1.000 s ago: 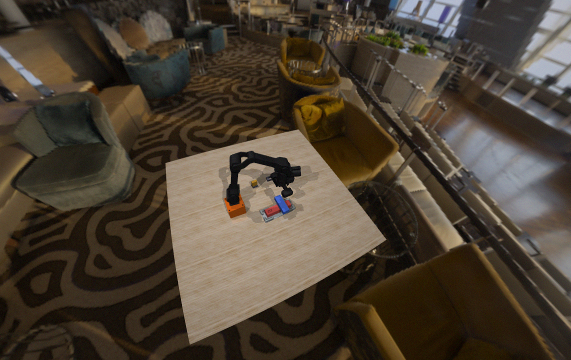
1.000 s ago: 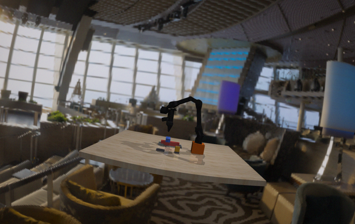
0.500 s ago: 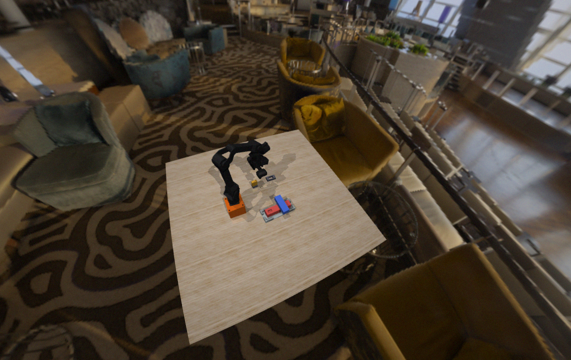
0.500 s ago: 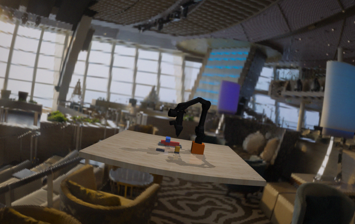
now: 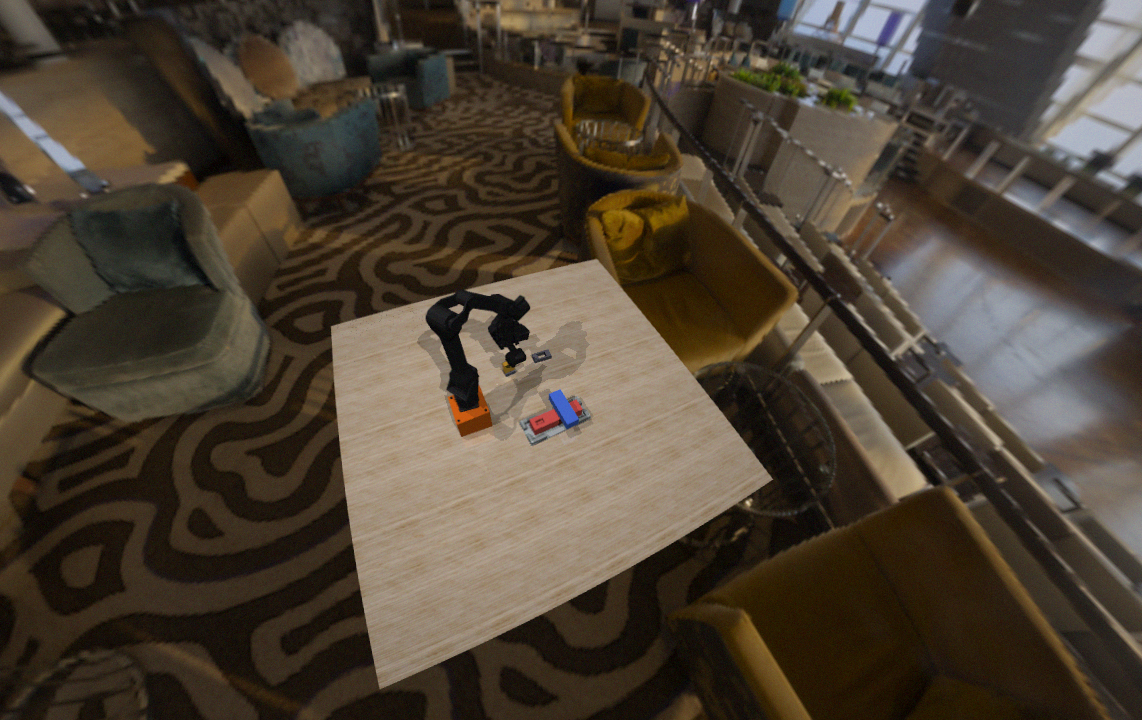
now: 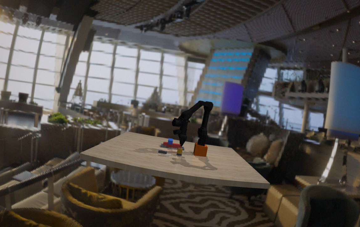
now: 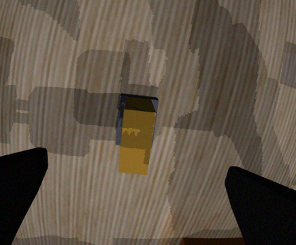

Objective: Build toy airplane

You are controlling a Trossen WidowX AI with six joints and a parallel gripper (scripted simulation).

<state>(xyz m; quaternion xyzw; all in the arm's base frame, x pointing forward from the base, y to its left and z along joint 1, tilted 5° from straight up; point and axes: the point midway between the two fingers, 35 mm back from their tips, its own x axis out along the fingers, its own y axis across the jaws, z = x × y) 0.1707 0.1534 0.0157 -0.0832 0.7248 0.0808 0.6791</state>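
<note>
A black robot arm stands on an orange base block near the middle of a pale wooden tabletop, in a lounge with armchairs and a patterned carpet. The arm bends over and points its pincer straight down at the tabletop.

The pincer is spread wide and holds nothing. In the wrist view its two black fingers sit at the lower left and lower right corners, well apart, with bare wood between them.

Directly below the pincer lies the tail fin, a small yellow block on the tabletop, above and between the fingers in the wrist view. It stands in a small dark holder, which shows along its upper and left sides. In the exterior view the pincer tips hang just above this yellow piece, not touching it.

A small dark grey frame lies flat on the tabletop near the tail fin, on the side away from the base.

The jig, a grey tray, sits near the base, apart from the tail fin. The red fuselage lies flat in it. The blue wing rests crosswise on top of the fuselage.
</note>
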